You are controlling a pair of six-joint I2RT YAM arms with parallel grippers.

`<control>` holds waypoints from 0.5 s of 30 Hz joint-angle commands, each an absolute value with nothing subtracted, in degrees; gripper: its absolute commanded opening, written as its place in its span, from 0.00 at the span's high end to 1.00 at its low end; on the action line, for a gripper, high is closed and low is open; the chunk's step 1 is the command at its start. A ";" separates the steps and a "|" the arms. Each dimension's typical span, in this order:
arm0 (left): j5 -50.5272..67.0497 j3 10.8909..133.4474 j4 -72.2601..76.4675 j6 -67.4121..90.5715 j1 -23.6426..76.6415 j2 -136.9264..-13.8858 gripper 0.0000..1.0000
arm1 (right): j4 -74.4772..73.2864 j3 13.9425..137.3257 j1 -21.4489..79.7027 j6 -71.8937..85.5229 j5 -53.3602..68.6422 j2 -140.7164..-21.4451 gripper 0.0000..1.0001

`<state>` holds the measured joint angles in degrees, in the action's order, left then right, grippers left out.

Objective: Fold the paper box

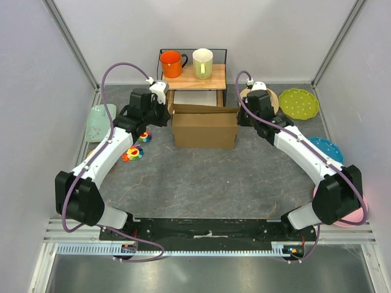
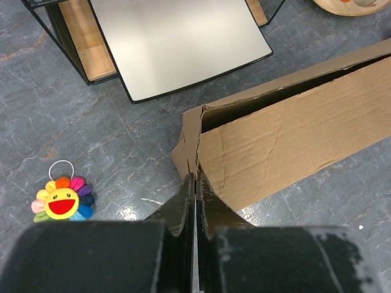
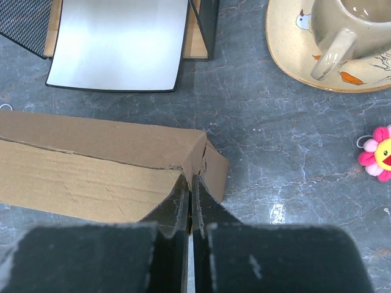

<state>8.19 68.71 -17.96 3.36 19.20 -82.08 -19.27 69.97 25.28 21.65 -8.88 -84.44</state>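
So, the plain brown corrugated cardboard paper box (image 1: 204, 129) is sitting mid-way across the grey marbled bench (image 1: 201, 183), towards the back. It's right in front of the black wire rack with the wooden top (image 1: 220, 77). It's only partly folded, with the long walls standing up.

The left gripper (image 2: 195, 183) is at the box's left end. Its jaws are squeezed completely together and the tips are right at the corner crease. I honestly can't tell if any cardboard is pinched in there.

Same deal on the other side: the right gripper (image 3: 190, 186) is fully closed at the right-end corner.

A little rainbow smiley flower charm (image 2: 62, 198) lies on the bench near the left gripper, apart from the box. A white rectangular tray (image 2: 177, 43) sits under the rack, just behind the box.
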 commanded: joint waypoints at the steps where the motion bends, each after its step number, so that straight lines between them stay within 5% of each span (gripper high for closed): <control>1: 11.86 73.21 -16.52 4.74 18.98 -81.47 0.98 | -30.41 66.27 25.93 22.24 -5.54 -87.89 1.00; 15: 14.50 69.00 -17.05 9.93 19.34 -82.97 0.98 | -30.06 65.92 25.84 22.41 -5.27 -88.07 1.00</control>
